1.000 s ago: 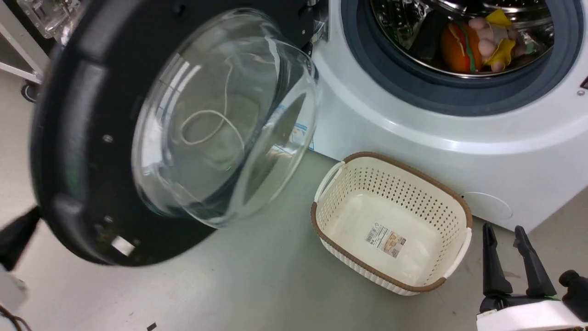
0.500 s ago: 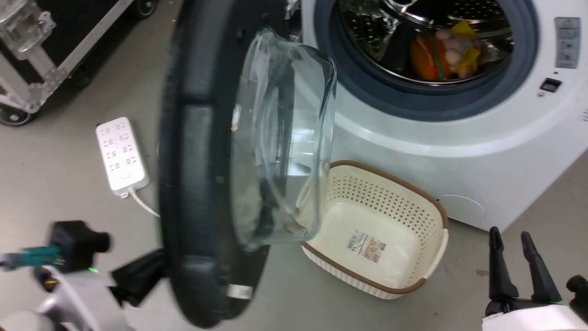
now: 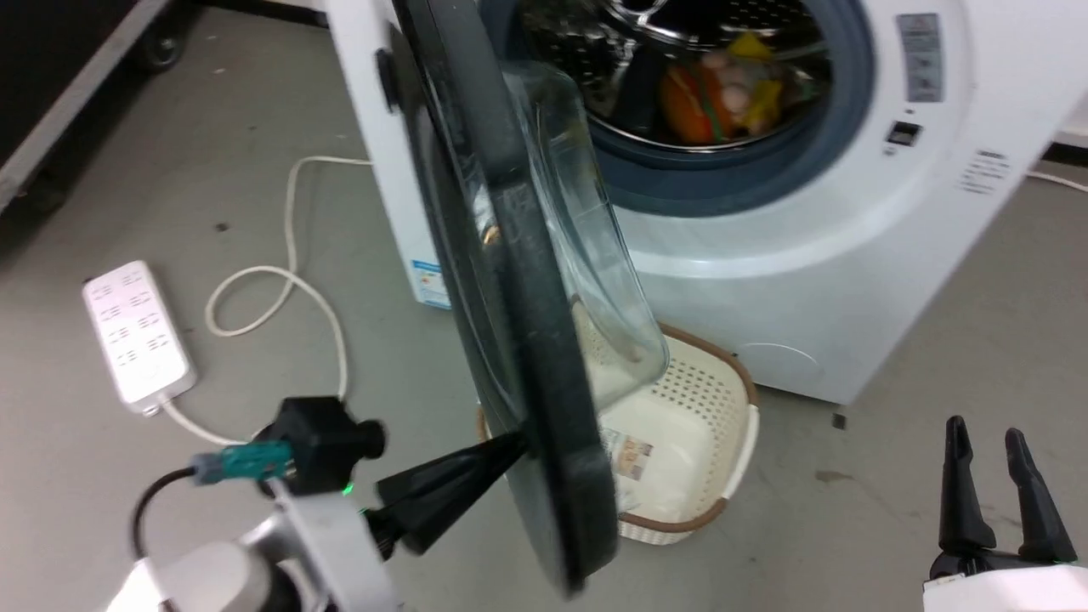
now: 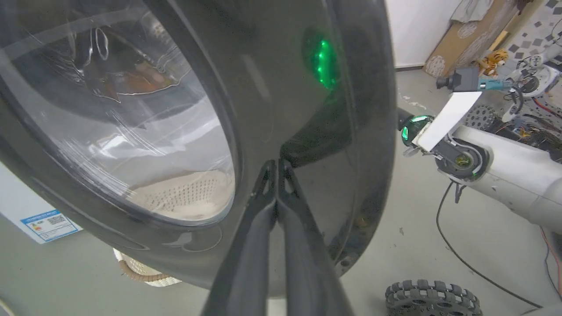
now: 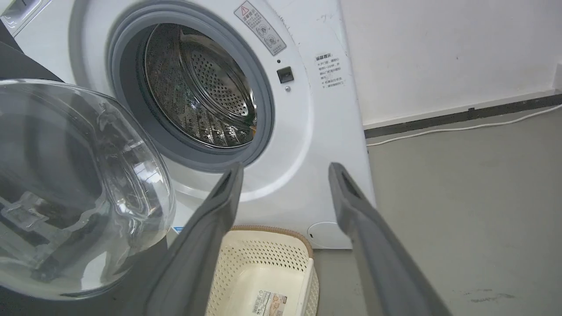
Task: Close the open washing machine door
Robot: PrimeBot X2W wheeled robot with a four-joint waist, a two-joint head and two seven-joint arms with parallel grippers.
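Observation:
The washing machine door (image 3: 544,442) stands about half open and nearly edge-on in the head view, its glass bowl (image 3: 595,272) facing the drum opening. My left gripper (image 3: 514,444) is shut, its tips pressed against the door's outer black face (image 4: 342,109); the left wrist view has the fingertips (image 4: 272,169) together on the rim. The white washing machine (image 3: 765,280) holds colourful toys (image 3: 714,93) in its steel drum. My right gripper (image 3: 1007,484) hangs open at lower right, apart from everything; between its fingers (image 5: 285,169) lies the machine front (image 5: 307,131).
A cream perforated basket (image 3: 722,425) sits on the floor below the door and in front of the machine. A white power strip (image 3: 136,331) and its cable (image 3: 280,280) lie on the floor at left. A dark case (image 3: 51,85) stands at far left.
The door has swung from wide open towards the machine, with my left gripper following on its outer face. The head camera has shifted too. My right gripper stays open but has moved a little.

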